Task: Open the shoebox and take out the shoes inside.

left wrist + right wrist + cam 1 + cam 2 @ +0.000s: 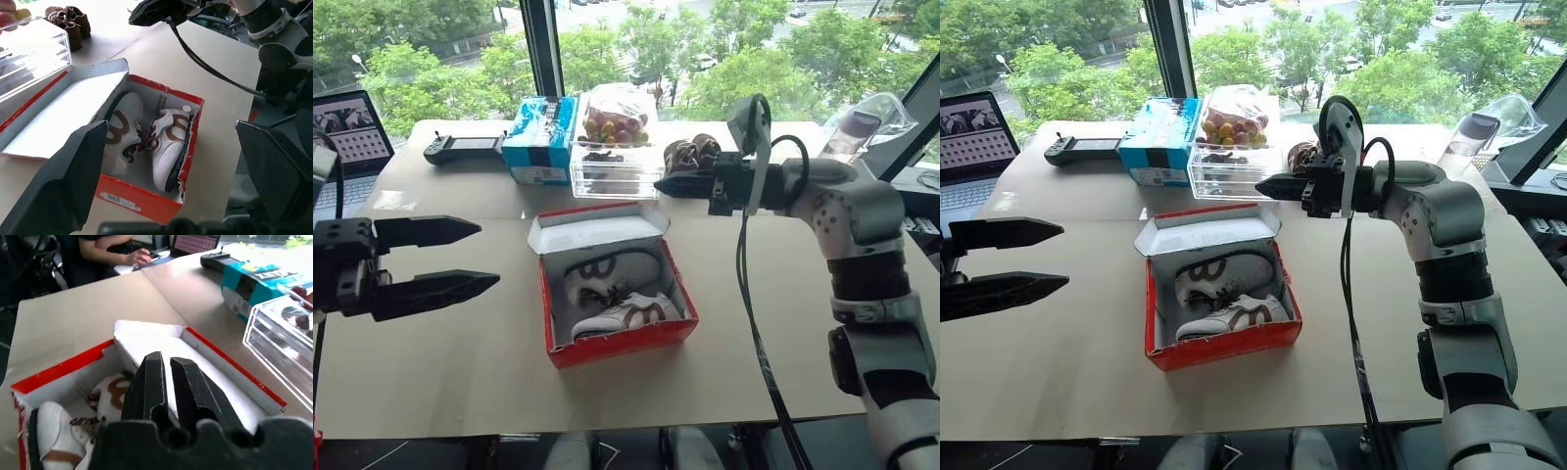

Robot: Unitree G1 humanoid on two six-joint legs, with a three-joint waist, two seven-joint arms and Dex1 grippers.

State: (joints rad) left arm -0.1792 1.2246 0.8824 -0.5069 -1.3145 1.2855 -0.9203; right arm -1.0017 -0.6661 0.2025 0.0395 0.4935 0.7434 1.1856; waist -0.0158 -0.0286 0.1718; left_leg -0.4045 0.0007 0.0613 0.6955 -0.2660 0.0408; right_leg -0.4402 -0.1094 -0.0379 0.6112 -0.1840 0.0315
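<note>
A: Where did you have the red cardboard shoebox [612,348]?

B: It sat mid-desk [440,382] with its white-lined lid [597,227] flung back toward the clear plastic drawer case [612,166]. The small white sneakers with tan trim [612,294] lay inside, one by the far wall and one against the near wall.

A: And your claws?

B: Your left claw [460,257] hung released, fingers spread wide, out over bare desk left of the box. Your right claw [1268,184] hovered above the lid's far edge, just before the drawer case, pointing left; its fingers [151,382] stood nearly together with a narrow gap, grasping nothing.

A: Any room to move?

B: You had bare beige desk on both sides of the box and along its near edge. Behind it crowded the blue box [538,137] and dark brown shoes [690,154].
</note>
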